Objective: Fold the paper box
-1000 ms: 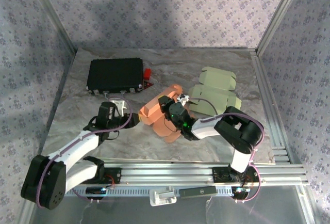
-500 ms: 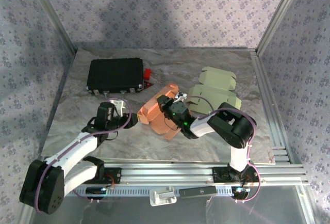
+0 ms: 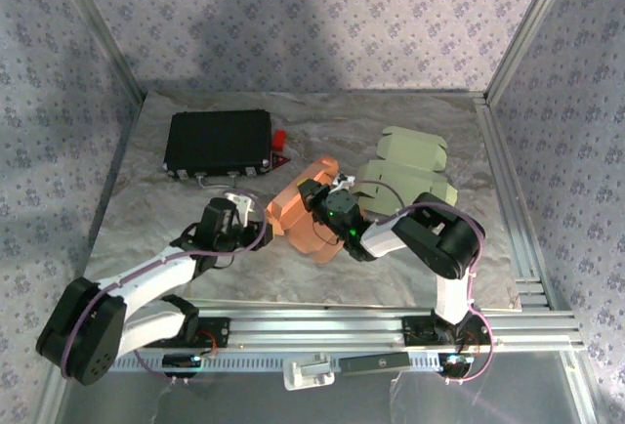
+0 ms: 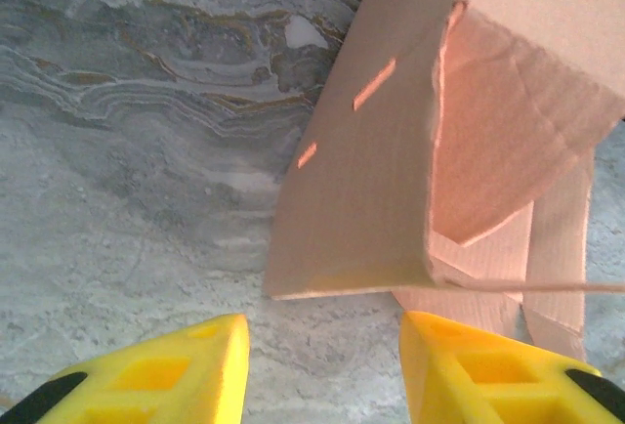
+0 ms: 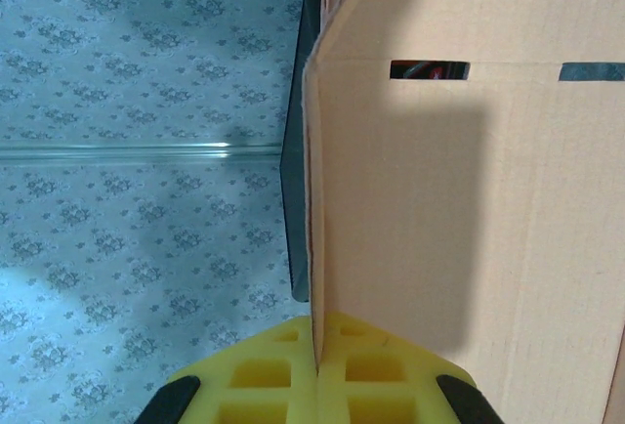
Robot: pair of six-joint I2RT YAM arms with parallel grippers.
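The orange paper box (image 3: pixel 298 217) lies partly folded mid-table, one flap raised. My right gripper (image 3: pixel 316 198) is shut on a thin upright panel of that box (image 5: pixel 459 199), the cardboard edge pinched between its yellow fingertips (image 5: pixel 317 358). My left gripper (image 3: pixel 260 233) sits just left of the box and stands open. In the left wrist view its yellow fingers (image 4: pixel 186 375) straddle bare table, and the box's near panel (image 4: pixel 361 199) ends a little ahead of the left gripper (image 4: pixel 324 346), not between its jaws.
A black case (image 3: pixel 218 143) with a small red piece (image 3: pixel 279 141) lies at the back left. A pale green box lies unfolded flat at the back right. Aluminium rails run along the front and right edges.
My left gripper has moved right, close up to the box's left side, and its jaws narrowed slightly. The right gripper and the box have barely moved.
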